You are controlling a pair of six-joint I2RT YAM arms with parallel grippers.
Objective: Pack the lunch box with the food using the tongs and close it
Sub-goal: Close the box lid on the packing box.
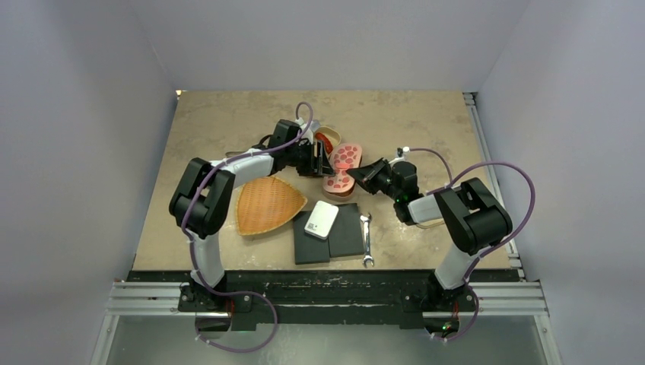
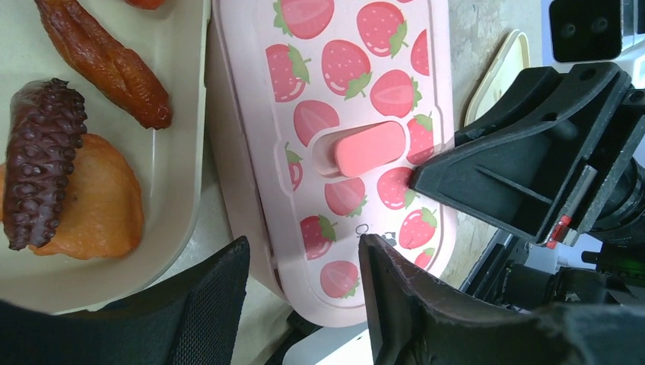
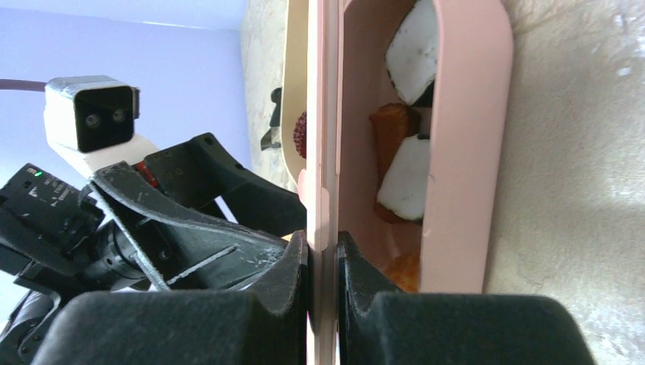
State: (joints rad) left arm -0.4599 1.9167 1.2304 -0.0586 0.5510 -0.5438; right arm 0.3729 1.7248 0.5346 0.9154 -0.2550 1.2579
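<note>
Right wrist: right hand [image 3: 323, 262] pinches thin glossy pink lid [image 3: 323, 114] (left hand [image 2: 304, 303] apart).

table [image 1: 228, 122]: tan | on it: wicker tray [image 1: 266, 207]; black mats [image 1: 348, 234]; wrench [image 1: 366, 240]; lunch box [image 1: 337, 185]

Two robot arms [image 1: 204, 199] are sharing a table [image 1: 228, 129] with one pink lunch box [image 1: 346, 157], one wicker tray [image 1: 266, 205], two black mats [image 1: 346, 237], one white case [image 1: 321, 219] and one silver wrench [image 1: 366, 242]

lunch box lid [image 2: 357, 76] tilted, food [image 3: 407, 186] inside
</note>
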